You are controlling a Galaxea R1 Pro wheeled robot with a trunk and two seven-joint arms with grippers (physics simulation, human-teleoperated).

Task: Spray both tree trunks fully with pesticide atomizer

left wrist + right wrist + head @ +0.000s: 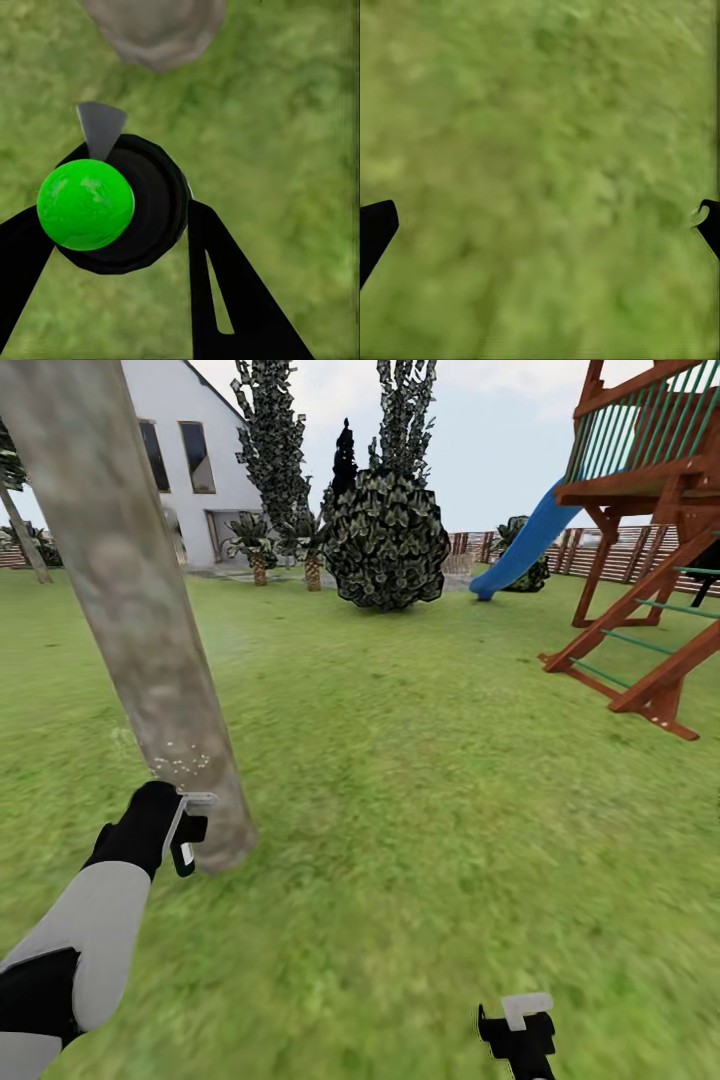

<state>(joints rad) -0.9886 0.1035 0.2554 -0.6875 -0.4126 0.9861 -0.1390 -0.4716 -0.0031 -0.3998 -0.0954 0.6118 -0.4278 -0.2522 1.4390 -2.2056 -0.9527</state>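
Observation:
The pesticide atomizer (86, 204) has a bright green round cap on a black body, and its grey nozzle (100, 127) points toward the trunk's foot (154, 30). My left gripper (120, 210) is shut on it, one black finger on each side. In the head view that gripper (185, 830) hangs low beside a thick, mottled grey-brown tree trunk (130, 590) that leans up to the left. White specks (180, 763) dot the trunk just above the gripper. My right gripper (520, 1028) is open above the grass floor (540, 180), holding nothing.
Another grey-brown trunk (25, 540) leans at the far left. A wooden play tower (650, 560) with a blue slide (525, 545) stands at the right. A round dark bush (388, 540), the white house (190, 450) and a slat fence (590, 550) lie further back.

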